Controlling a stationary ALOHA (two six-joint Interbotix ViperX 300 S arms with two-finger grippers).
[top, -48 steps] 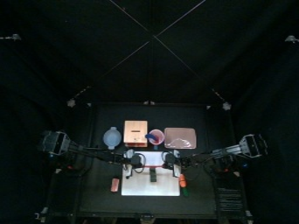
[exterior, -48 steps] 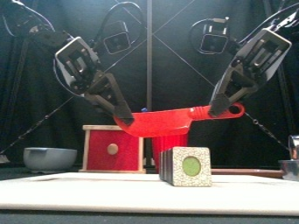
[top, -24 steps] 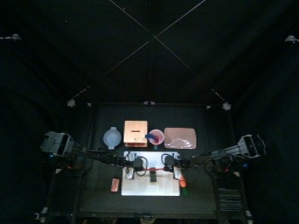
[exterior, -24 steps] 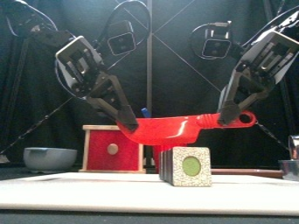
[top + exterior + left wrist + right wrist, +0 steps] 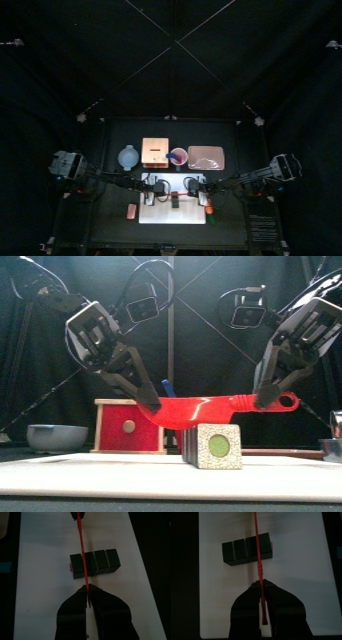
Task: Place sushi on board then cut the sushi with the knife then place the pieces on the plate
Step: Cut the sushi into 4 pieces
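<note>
knife (image 5: 201, 408): glossy red plastic | sushi roll (image 5: 213, 446): matt, speckled end | board (image 5: 80, 478): smooth matt white | my jaws: matt black

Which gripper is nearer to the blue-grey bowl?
Left. The left gripper, on the red knife, is right of the bowl; the right gripper is farther right, past the sushi roll.

The booth was dim, black curtains (image 5: 171, 60) swallowing the light. The white cutting board (image 5: 174, 215) was the brightest surface, evenly lit from above. The red knife (image 5: 201, 409) carried a soft sheen along its upper edge.
</note>
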